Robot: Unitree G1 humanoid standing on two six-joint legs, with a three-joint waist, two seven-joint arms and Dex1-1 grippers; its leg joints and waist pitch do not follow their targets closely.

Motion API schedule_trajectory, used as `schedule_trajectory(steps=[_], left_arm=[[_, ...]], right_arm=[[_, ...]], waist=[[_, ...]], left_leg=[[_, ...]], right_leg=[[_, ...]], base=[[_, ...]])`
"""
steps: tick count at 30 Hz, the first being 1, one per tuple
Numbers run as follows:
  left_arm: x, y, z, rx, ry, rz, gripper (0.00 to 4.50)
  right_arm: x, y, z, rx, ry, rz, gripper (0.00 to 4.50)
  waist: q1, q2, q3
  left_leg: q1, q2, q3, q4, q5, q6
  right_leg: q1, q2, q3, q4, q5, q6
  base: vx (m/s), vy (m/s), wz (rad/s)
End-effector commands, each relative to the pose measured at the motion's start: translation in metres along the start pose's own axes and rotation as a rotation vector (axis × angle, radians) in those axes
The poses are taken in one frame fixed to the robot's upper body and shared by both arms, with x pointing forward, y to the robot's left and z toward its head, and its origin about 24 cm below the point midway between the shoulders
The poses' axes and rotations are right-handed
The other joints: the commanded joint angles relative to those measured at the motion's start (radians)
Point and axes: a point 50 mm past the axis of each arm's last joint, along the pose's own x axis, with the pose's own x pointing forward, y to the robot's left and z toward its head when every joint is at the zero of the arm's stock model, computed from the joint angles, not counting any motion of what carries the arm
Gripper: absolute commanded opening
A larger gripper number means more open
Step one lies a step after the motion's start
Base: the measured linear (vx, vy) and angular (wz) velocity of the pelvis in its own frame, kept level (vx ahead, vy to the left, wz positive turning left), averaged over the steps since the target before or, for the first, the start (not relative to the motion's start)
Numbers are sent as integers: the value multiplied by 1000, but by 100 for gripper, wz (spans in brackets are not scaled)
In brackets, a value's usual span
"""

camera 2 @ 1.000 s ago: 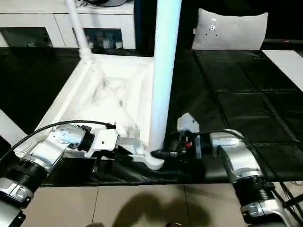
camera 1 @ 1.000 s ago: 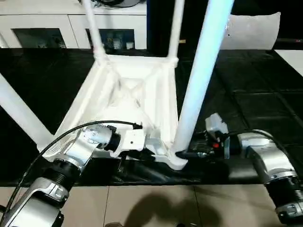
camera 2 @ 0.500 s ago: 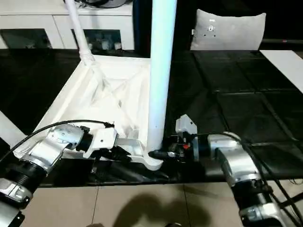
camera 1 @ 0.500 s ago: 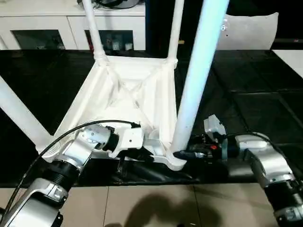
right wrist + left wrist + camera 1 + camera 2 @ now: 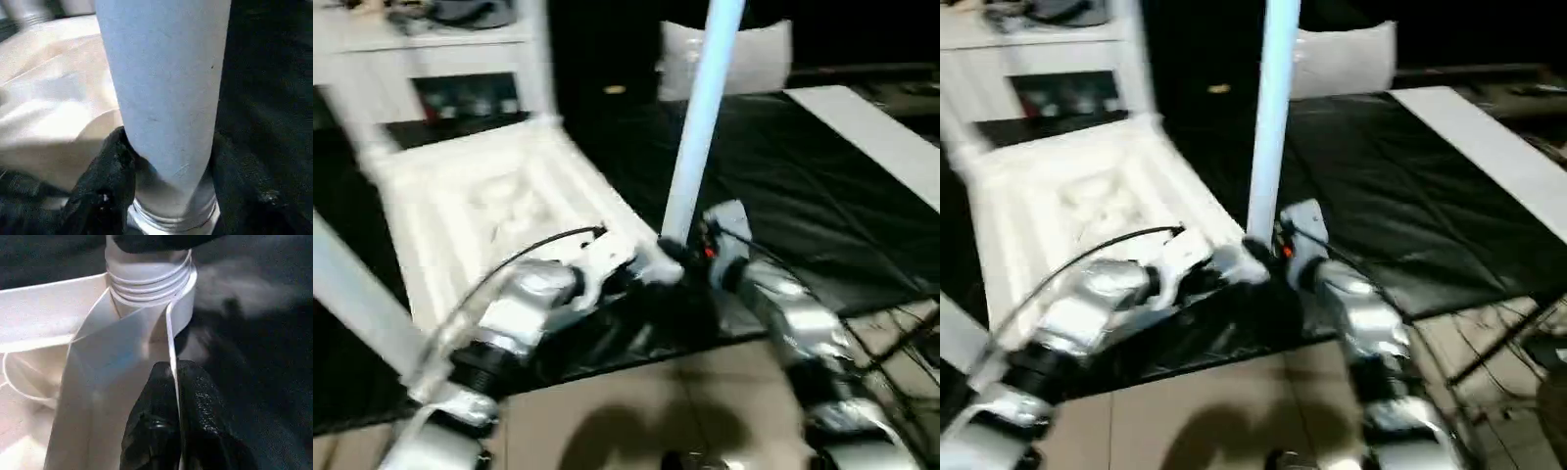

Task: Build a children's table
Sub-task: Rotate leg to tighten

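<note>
**Last leg going into the corner socket**

The white table top [image 5: 480, 211] is lying upside down on the black-covered table, legs pointing up. The right pincer [image 5: 142, 196] is gripping the near leg [image 5: 697, 127] low down, right above its threaded end. The left pincer [image 5: 171, 426] is pinching shut on a thin rib of the top beside the corner socket [image 5: 146, 289]. My take: keep that leg dead upright while twisting, and keep the top braced so the thread isn't crossing.
</note>
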Motion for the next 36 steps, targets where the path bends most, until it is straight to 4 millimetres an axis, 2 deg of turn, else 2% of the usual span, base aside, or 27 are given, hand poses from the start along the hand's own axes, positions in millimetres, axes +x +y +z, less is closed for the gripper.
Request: schedule_trajectory(steps=[1, 2, 3, 5, 7, 8, 9, 10, 11, 12, 13, 14, 15, 16, 17, 19, 21, 22, 24, 26, 27, 30, 31, 32, 34, 36], left_arm=[[18, -26, 34, 61, -112, -94, 0], [19, -26, 35, 65, -109, -78, 0], [18, -25, 34, 81, -93, -67, 0], [17, -22, 31, 96, -73, -57, 0], [13, -18, 25, 111, -48, -49, 0], [11, -15, 22, 118, -36, -45, 0], [7, -10, 16, 133, -18, -45, 0], [5, -9, 14, 139, -13, -48, 0], [4, -8, 13, 144, -10, -51, 0], [1, -5, 8, 161, 3, -62, 0], [-1, -3, 5, 174, 10, -73, 0], [-2, -2, 3, 181, 10, -83, 0], [-4, -2, 1, 189, 11, -95, 0], [-8, 0, -3, 209, 14, -127, 0], [-10, 0, -5, 223, 13, -148, 0], [-12, 0, -8, 233, 14, -172, 0], [-18, -1, -14, 258, 21, -266, 0], [-22, -2, -18, 283, 30, -327, 0], [-28, -2, -22, 333, 51, -419, 0], [-30, -2, -23, 347, 58, -441, 0], [-35, -1, -24, 383, 62, -517, 0], [-39, -2, -25, 410, 69, -585, 0], [-42, -3, -25, 441, 77, -637, 0], [-42, -3, -25, 441, 77, -637, 0], [-43, -4, -24, 479, 70, -679, 0], [-44, -7, -24, 493, 63, -721, 0]], right_arm=[[11, 9, -1, 50, 0, -19, 192], [11, 9, -1, 46, -3, -28, 192], [11, 8, -1, 43, -4, -36, 248], [9, 6, 0, 46, -15, -25, 264], [3, 1, 1, 40, -39, 0, 284], [-1, -1, 2, 34, -52, 15, 296], [-8, -9, 3, 20, -72, 38, 304], [-11, -12, 3, 15, -79, 43, 310], [-13, -14, 4, 9, -86, 49, 317], [-22, -21, 7, -14, -110, 79, 328], [-27, -25, 9, -34, -119, 102, 340], [-30, -27, 9, -49, -118, 117, 349], [-34, -28, 10, -70, -116, 137, 362], [-43, -32, 10, -119, -92, 191, 362], [-47, -34, 9, -140, -76, 219, 372], [-51, -35, 9, -163, -62, 251, 393], [-63, -37, 10, -218, -23, 369, 393], [-69, -37, 12, -249, -5, 428, 393], [-75, -39, 14, -309, 19, 499, 393], [-75, -40, 15, -328, 26, 513, 393], [-79, -39, 17, -352, 48, 591, 393], [-81, -36, 18, -358, 69, 665, 393], [-83, -33, 18, -350, 93, 728, 367], [-83, -33, 18, -350, 93, 728, 358], [-85, -29, 16, -339, 129, 800, 353], [-84, -26, 16, -323, 140, 843, 315]], waist=[[-3, 6, -53], [-5, 4, -55], [-2, 4, -58], [2, 2, -61], [14, 0, -67], [26, 0, -68], [34, -5, -70], [46, -6, -70], [52, -1, -72], [57, -1, -79], [69, -3, -83], [72, -4, -80], [81, 1, -81], [89, 3, -79], [92, 0, -77], [99, 6, -74], [104, 3, -72], [108, 6, -71], [112, 4, -69], [112, 4, -67], [115, 0, -66], [121, 2, -67], [125, 3, -69], [127, -1, -69], [137, 1, -72], [144, 0, -74]], left_leg=[[-3, -13, 9, -78, -438, 43], [-9, -14, 10, -77, -416, 53], [-20, -12, 10, -81, -375, 61], [-21, -13, 13, -80, -349, 68], [-23, -11, 19, -78, -285, 78], [-17, -9, 24, -76, -253, 88], [-25, -11, 27, -74, -222, 100], [-17, -9, 31, -72, -217, 113], [-18, -11, 30, -71, -197, 115], [-35, -9, 27, -70, -134, 126], [-36, -10, 30, -64, -77, 140], [-37, -10, 31, -63, -65, 146], [-35, -11, 32, -60, -55, 154], [-33, -12, 34, -62, -68, 154], [-34, -13, 35, -62, -79, 152], [-28, -10, 37, -66, -126, 130], [-27, -10, 37, -69, -161, 113], [-26, -7, 36, -71, -173, 110], [-24, -7, 36, -73, -201, 103], [-22, -7, 36, -74, -214, 99], [-18, -9, 37, -74, -228, 94], [-18, -5, 36, -76, -216, 92], [-18, -4, 36, -76, -210, 94], [-19, -3, 36, -76, -206, 98], [-18, 0, 38, -75, -178, 103], [-18, 2, 39, -74, -165, 102]], right_leg=[[53, -32, 8, -86, -544, -48], [57, -35, 11, -83, -536, -53], [60, -38, 22, -74, -497, -74], [60, -38, 30, -67, -464, -95], [57, -39, 44, -54, -391, -135], [51, -37, 51, -48, -352, -161], [54, -33, 56, -39, -332, -170], [45, -30, 61, -39, -348, -170], [48, -31, 64, -35, -330, -176], [61, -32, 66, -20, -270, -187], [60, -31, 69, -10, -205, -198], [58, -30, 71, -8, -187, -206], [58, -27, 72, -4, -166, -214], [58, -27, 71, -6, -184, -214], [59, -26, 72, -8, -200, -207], [53, -25, 71, -16, -270, -187], [55, -25, 70, -21, -324, -162], [53, -25, 73, -22, -330, -159], [50, -25, 73, -22, -347, -156], [49, -26, 71, -26, -374, -147], [48, -26, 70, -32, -420, -134], [48, -27, 72, -28, -412, -135], [50, -26, 72, -25, -394, -142], [50, -25, 72, -23, -386, -145], [50, -25, 75, -14, -334, -167], [51, -27, 77, -10, -315, -176]], base=[[0, 0, 0], [0, 0, 0], [0, 0, 0], [0, 0, 0], [0, 0, 0], [0, 0, 0], [0, 0, 0], [52, -35, 10], [52, -35, 10], [0, 0, 0], [0, 0, 0], [0, 0, 0], [0, 0, 0], [0, 0, 0], [0, 0, 0], [0, 0, 0], [0, 0, 0], [0, 0, 0], [0, 0, 0], [0, 0, 0], [0, 0, 0], [0, 0, 0], [0, 0, 0], [0, 0, 0], [0, 0, 0], [0, 0, 0]])
